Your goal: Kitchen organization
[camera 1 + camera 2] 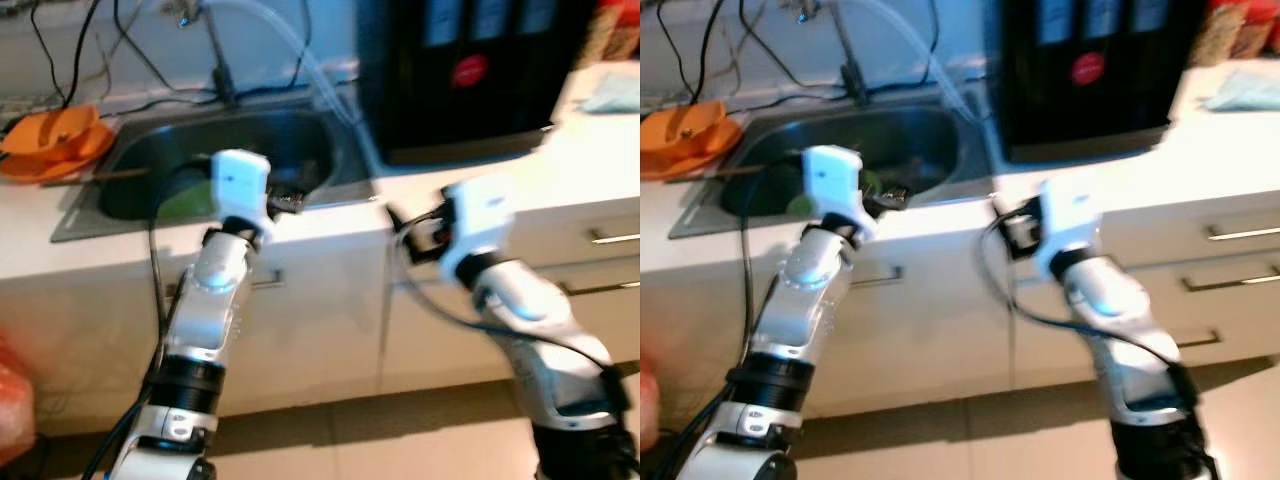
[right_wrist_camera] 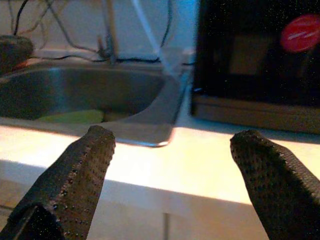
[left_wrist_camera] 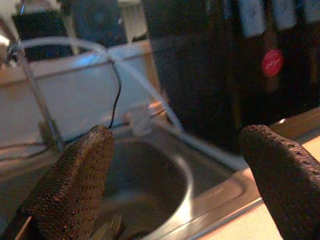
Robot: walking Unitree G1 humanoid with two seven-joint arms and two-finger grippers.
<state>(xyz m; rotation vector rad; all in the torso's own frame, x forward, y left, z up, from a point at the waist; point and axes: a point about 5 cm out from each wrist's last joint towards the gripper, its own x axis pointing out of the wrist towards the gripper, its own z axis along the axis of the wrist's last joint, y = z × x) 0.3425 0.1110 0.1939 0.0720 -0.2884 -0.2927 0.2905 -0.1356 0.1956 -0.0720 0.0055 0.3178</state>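
Both arms raised toward a white kitchen desk (image 1: 330, 235) w/ a steel sink (image 1: 330, 150) set into it. Left pincer (image 3: 177, 165) sits at the sink's front rim, just over the basin; the left wrist view shows its two black fingers (image 3: 75, 185) spread wide apart, nothing between them. Right pincer (image 2: 172, 175) is at the desk's front edge, between the sink and a large black appliance (image 1: 470, 70) w/ a round red badge; the right wrist view shows its fingers (image 2: 75, 185) also wide open and empty, pointed across the bare desk top.

Inside the sink: something green (image 1: 190, 200) low at the basin's left side, too blurred to identify. A thin stick-like item (image 1: 100, 177) lies across the sink's left edge. Orange bowl-shaped pieces (image 1: 55, 140) rest on the desk left of the sink. A faucet (image 1: 215, 55) stands behind the basin; a clear hose (image 1: 320, 75) arcs from it toward the appliance, and black cables (image 1: 75, 45) hang along the back wall. Light blue cloth (image 1: 610, 92) on the desk at far right. Drawers w/ metal handles (image 1: 612, 237) below the desk on the right; tiled floor (image 1: 400, 430) beneath. Head views are motion-blurred.
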